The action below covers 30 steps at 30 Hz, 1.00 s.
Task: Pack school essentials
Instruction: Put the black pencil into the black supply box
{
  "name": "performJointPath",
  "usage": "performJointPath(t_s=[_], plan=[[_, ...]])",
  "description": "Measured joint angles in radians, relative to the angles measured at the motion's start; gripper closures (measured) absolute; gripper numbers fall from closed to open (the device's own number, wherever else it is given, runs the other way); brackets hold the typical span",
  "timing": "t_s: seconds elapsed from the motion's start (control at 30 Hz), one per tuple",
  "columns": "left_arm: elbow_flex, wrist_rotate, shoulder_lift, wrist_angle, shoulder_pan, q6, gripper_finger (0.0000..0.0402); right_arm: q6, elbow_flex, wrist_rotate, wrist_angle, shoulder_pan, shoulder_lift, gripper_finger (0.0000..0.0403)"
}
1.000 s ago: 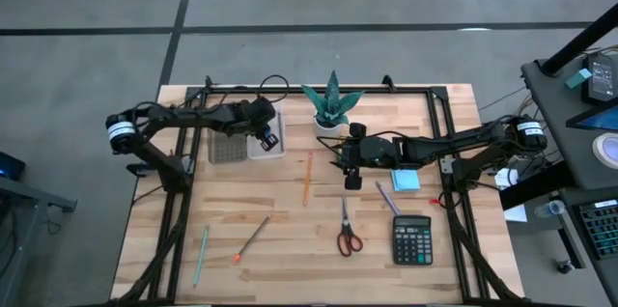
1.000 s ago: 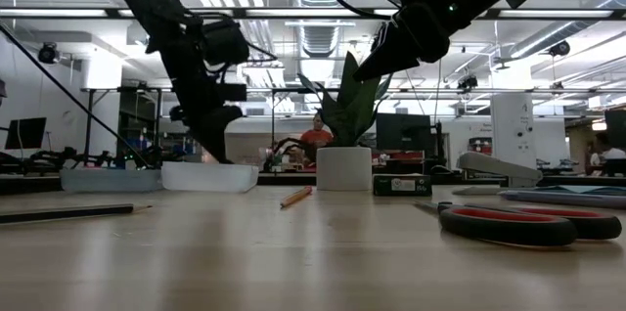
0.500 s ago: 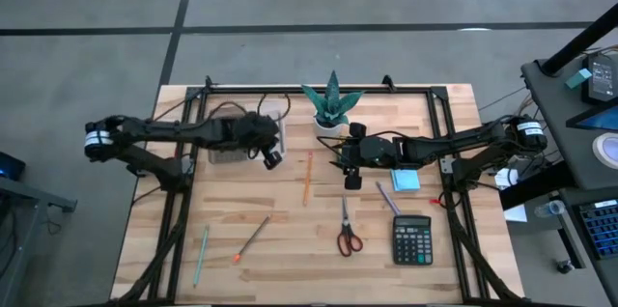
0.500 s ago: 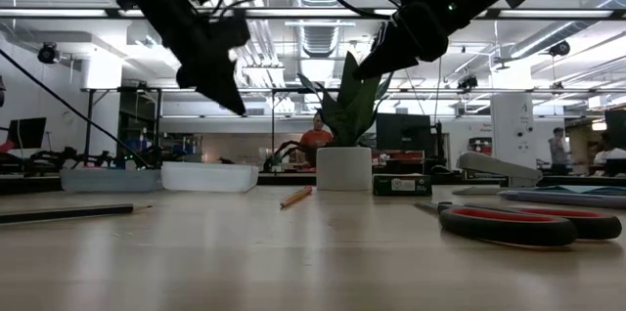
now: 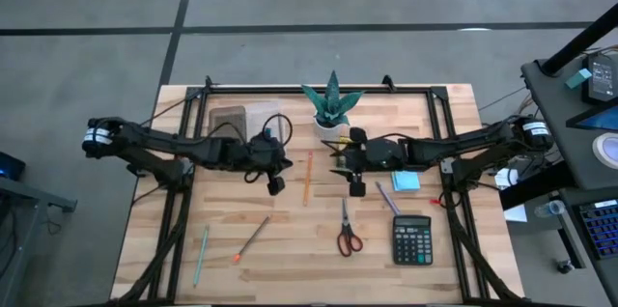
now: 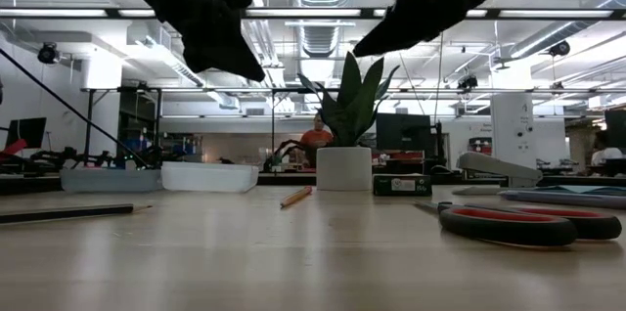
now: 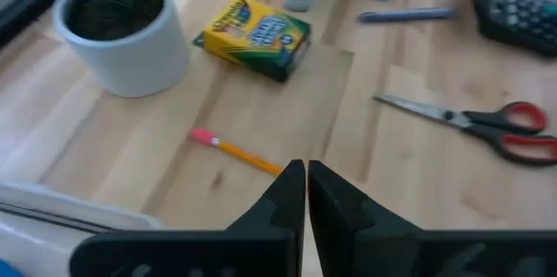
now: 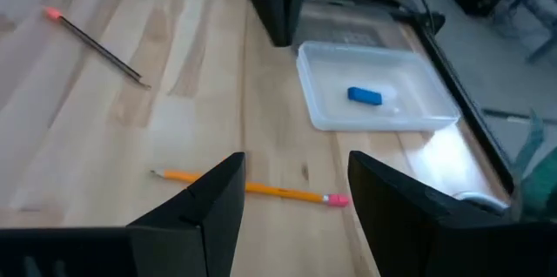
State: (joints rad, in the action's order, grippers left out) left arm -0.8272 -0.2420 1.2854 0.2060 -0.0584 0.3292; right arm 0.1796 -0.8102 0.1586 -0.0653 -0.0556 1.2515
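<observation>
Left arm swung off the clear tray (image 8: 376,90), left gripper (image 5: 275,183) clenched empty, now hovering beside the orange pencil (image 5: 307,178). Blue eraser (image 8: 365,96) sitting in the tray behind it, so probably one item packed. Right gripper (image 5: 356,187) half open, empty, other side of the pencil; red-handled scissors (image 5: 347,228) just below it.

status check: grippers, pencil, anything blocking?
Left gripper shut, empty, above table. Right gripper open, empty, hovering. Orange pencil flat between them, untouched. Plant pot beside it, not blocking.
</observation>
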Motion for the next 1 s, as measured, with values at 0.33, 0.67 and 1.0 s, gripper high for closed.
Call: performJointPath(t_s=[0.33,0.67,1.0], plan=[[0.000,0.001,0.004,-0.028,-0.083,0.102,0.0401,0.068,0.170,0.003,-0.147,-0.027,-0.173,0.0209],[-0.018,0.111,-0.001,-0.066,-0.097,0.287,0.0401,0.135,0.322,0.001,-0.293,-0.027,-0.358,0.0209],[-0.095,0.182,0.061,0.082,-0.183,0.621,0.0401,0.167,0.368,0.000,-0.292,-0.027,-0.483,0.0209]])
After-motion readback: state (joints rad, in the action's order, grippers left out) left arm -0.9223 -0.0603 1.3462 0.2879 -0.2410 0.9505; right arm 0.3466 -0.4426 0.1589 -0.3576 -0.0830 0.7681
